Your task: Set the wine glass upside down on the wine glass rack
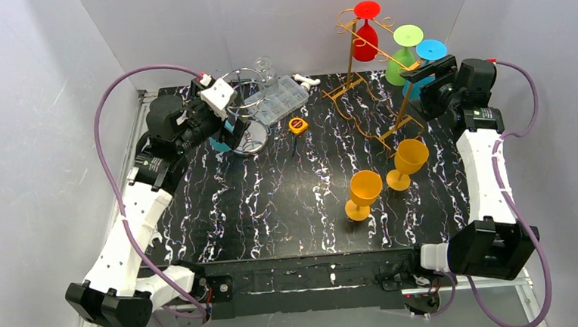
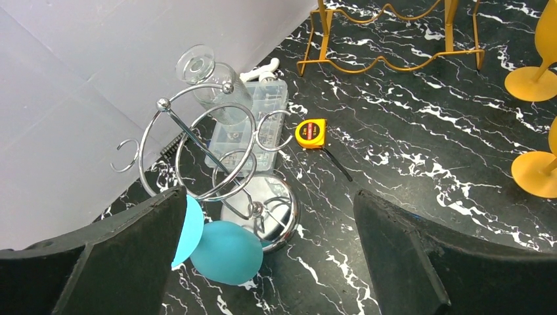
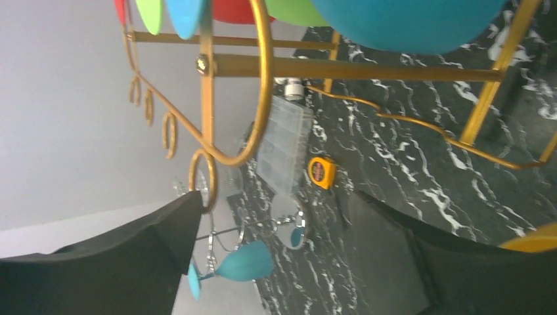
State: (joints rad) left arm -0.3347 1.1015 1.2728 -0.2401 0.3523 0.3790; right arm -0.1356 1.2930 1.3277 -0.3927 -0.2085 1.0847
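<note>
The gold wine glass rack (image 1: pixel 376 90) stands at the back right. A red glass (image 1: pixel 366 30), a green glass (image 1: pixel 404 46) and a blue wine glass (image 1: pixel 431 50) hang on it upside down. My right gripper (image 1: pixel 423 79) is open just beside the blue glass; in the right wrist view the blue bowl (image 3: pixel 407 20) is above the fingers, clear of them, and the right gripper (image 3: pixel 276 256) holds nothing. Two orange glasses (image 1: pixel 363 193) (image 1: pixel 409 161) stand upright on the table. My left gripper (image 2: pixel 269 249) is open and empty over the chrome stand (image 2: pixel 197 141).
A teal glass (image 2: pixel 226 252) hangs low on the chrome stand, beside my left finger. A clear glass (image 2: pixel 210 82) hangs on that stand too. A clear plastic box (image 1: pixel 282 99) and a yellow tape measure (image 1: pixel 297 125) lie at the back middle.
</note>
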